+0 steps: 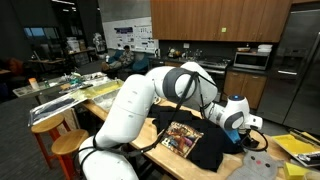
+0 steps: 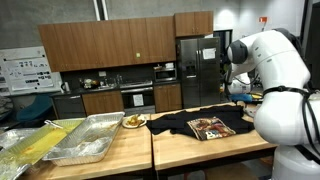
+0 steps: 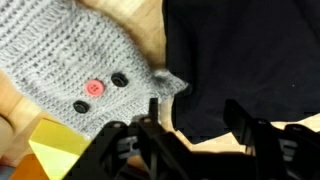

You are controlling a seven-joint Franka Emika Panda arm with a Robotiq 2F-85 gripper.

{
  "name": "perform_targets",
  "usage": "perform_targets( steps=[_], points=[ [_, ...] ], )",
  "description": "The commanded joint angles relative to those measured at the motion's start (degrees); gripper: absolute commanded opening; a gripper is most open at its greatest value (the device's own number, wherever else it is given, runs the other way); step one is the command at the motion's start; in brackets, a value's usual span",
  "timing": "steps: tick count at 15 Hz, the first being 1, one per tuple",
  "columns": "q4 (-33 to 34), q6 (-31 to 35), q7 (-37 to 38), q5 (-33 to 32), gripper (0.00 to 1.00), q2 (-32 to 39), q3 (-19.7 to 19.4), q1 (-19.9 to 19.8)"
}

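Note:
In the wrist view my gripper (image 3: 195, 128) comes in from the bottom with its two dark fingers (image 3: 240, 118) spread apart and nothing between them. It hovers over the edge of a black T-shirt (image 3: 240, 60) that lies on the wooden table (image 3: 150, 45). Just left of the shirt lies a grey knitted piece (image 3: 70, 50) with one red and two black buttons. In both exterior views the shirt (image 1: 205, 145) (image 2: 170, 125) is spread flat with a printed picture facing up. The gripper (image 1: 243, 128) hangs low at the shirt's edge, next to the grey knit (image 1: 256, 160).
A yellow object (image 3: 50, 150) lies by the knit, and yellow items (image 1: 298, 148) sit near the table end. Metal trays (image 2: 85, 140) and a plate of food (image 2: 133, 121) stand further along the counter. Stools (image 1: 55, 135) stand beside the table. Kitchen cabinets and a fridge (image 2: 197, 70) line the wall.

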Motion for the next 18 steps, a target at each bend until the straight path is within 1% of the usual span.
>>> perform_targets(
  steps=[1,2,4,7,12,18],
  points=[
    [-0.71,-0.92,-0.15,-0.08,0.98,-1.09,-0.11,0.25],
    [-0.69,-0.93,-0.43,0.09,1.00,-1.11,0.27,0.04],
    [-0.77,-0.36,-0.68,0.35,1.00,-1.09,0.74,-0.22],
    [-0.87,2.00,-1.67,0.43,1.00,-0.97,1.50,-0.61],
    [-0.68,6.09,-5.47,0.25,1.00,-0.39,3.62,-1.61],
    [0.08,3.86,-7.32,0.51,1.00,0.47,5.23,-2.17]
  ],
)
